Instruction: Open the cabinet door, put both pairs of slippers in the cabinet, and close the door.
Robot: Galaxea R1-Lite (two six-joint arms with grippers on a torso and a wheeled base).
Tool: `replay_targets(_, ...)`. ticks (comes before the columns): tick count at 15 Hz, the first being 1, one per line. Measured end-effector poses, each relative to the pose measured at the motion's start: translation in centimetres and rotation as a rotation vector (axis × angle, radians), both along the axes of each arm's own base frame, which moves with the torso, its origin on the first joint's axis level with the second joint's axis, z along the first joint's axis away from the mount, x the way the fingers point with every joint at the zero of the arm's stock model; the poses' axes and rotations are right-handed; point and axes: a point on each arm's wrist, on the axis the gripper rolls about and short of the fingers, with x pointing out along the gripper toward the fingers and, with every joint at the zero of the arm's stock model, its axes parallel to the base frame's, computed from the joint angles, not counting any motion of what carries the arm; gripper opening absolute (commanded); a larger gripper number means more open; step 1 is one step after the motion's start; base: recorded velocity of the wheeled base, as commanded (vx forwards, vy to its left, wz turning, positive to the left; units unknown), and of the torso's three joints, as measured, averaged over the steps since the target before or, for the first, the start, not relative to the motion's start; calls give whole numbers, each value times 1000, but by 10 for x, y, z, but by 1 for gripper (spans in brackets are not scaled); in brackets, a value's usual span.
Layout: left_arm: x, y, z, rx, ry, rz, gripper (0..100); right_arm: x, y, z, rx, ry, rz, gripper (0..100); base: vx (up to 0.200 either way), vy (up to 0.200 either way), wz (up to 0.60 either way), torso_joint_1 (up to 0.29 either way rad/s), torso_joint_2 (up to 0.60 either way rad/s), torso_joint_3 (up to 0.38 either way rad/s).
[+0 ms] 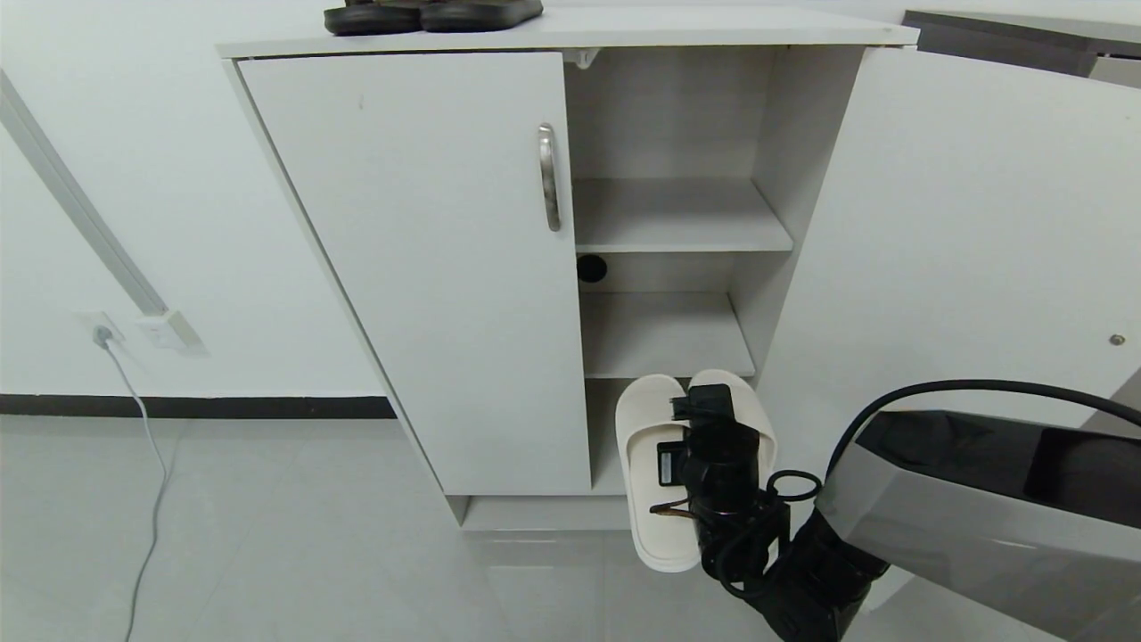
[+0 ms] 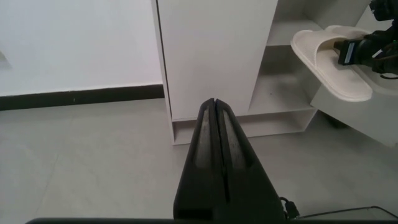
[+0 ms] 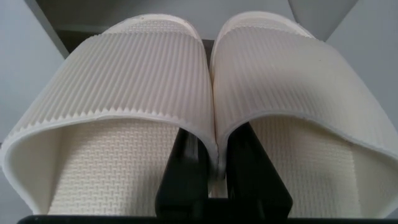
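Slippers, the white pair (image 1: 655, 464), hang nearest me, side by side in the right claw (image 1: 707, 399). Its fingers clamp the two inner edges together under the ribbed straps, with the toes aimed at twelve o'clock toward the cabinet (image 1: 570, 37). Off toward their eight o'clock, the left claw (image 2: 213, 111) hovers low over the floor (image 2: 74, 162), its fingers pressed together with nothing between them. Just beyond the toes lies the bottom compartment (image 2: 280, 93); the right door (image 1: 963, 223) is swung wide to three o'clock and the left door (image 1: 419, 267) is shut. To my eye the job in hand is sliding the pair in. That means keeping them level, passing clear of the left door's edge at nine o'clock and under the lower shelf (image 1: 664, 339), and going deep before letting go, so no heel sticks out to block the door. Farthest off, at eleven o'clock on the cabinet top, the black pair (image 1: 432, 13) waits its turn.
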Motion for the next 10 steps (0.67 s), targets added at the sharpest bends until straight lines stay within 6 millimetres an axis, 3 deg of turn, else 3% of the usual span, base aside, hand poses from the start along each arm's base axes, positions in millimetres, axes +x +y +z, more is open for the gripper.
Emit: replay_targets(10, 0, 0, 0, 0, 0, 0, 0, 1, 1, 0, 3, -3, 0, 0, 200, 0, 0, 1, 4, 2)
